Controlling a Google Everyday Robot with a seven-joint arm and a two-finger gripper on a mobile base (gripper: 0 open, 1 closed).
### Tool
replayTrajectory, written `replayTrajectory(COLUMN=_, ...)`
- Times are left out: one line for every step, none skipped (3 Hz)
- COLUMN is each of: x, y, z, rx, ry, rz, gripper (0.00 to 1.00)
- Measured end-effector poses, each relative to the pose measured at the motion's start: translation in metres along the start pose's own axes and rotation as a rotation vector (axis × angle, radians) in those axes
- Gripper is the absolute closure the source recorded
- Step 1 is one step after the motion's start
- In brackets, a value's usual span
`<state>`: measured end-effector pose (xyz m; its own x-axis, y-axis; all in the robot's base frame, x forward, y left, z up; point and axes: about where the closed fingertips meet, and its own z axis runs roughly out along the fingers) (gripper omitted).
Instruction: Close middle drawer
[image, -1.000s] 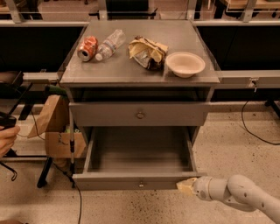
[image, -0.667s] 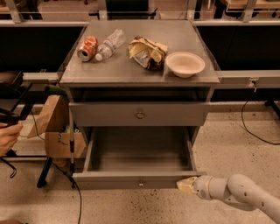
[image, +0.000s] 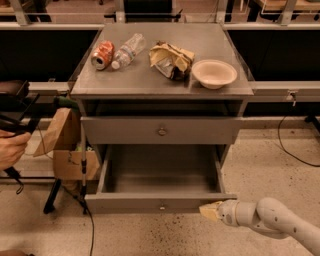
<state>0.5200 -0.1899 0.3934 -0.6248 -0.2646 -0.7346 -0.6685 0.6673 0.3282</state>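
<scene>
Over the last second almost nothing has shifted: the middle drawer (image: 160, 172) stands pulled almost fully out below the bench's (image: 150, 82) front edge, under the shut upper drawer (image: 200, 131), its tray bare. The pincer (image: 208, 211) stays low at the right end of the drawer's front panel, touching or just beside it, closed to a single wedge with nothing in its hold. I judge the push has just begun to take effect, so nearly the whole closing travel remains
</scene>
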Motion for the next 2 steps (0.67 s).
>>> replayTrajectory(x=0.0005, y=0.0005, z=-0.0003, rx=0.000, ry=0.000, rz=0.000, gripper=1.00)
replayTrajectory(x=-0.0092, y=-0.0070, z=0.0012, rx=0.010, ry=-0.012, rz=0.000, gripper=1.00)
